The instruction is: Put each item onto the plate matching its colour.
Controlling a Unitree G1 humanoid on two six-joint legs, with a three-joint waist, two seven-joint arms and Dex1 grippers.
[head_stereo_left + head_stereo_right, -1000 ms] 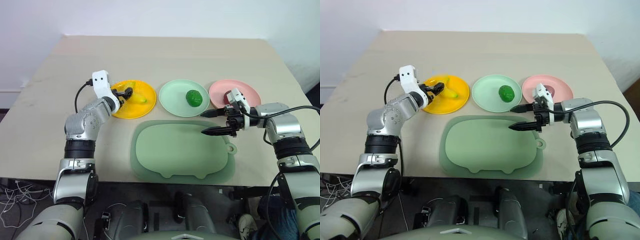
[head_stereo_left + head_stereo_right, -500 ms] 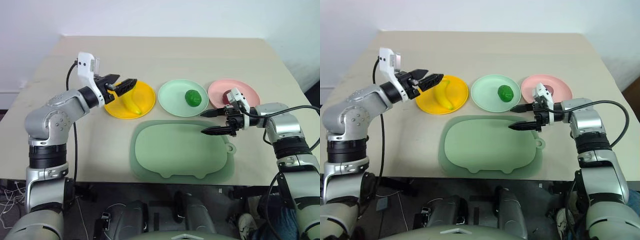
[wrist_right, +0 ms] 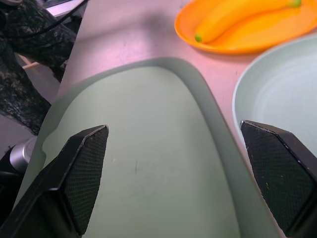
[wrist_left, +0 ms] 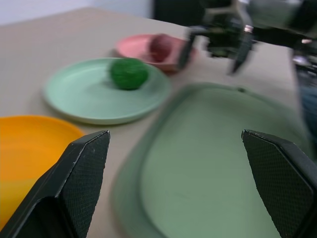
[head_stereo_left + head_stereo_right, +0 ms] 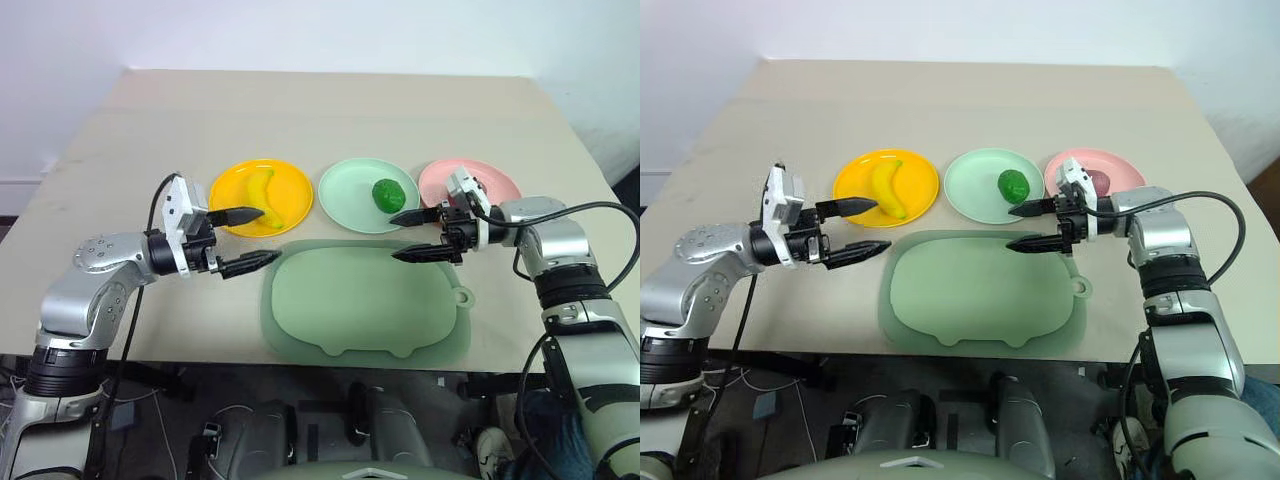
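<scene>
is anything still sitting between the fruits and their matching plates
Nothing visible does. The banana already lies on the yellow plate, the green fruit on the mint plate, and the red fruit on the pink plate. Both grippers hover open and empty.

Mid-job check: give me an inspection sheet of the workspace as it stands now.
Surface: beige table, large green pig-shaped board at the near edge.
Job's things: banana on the yellow plate; green fruit on the mint plate; red fruit on the pink plate.
Clutter: nothing seen.
End effectors: left end effector open and empty, beside the board; right end effector open and empty, over the board's far edge.
Cables: black cable along the right arm, another on the left.
Surroundings: white wall behind.
</scene>
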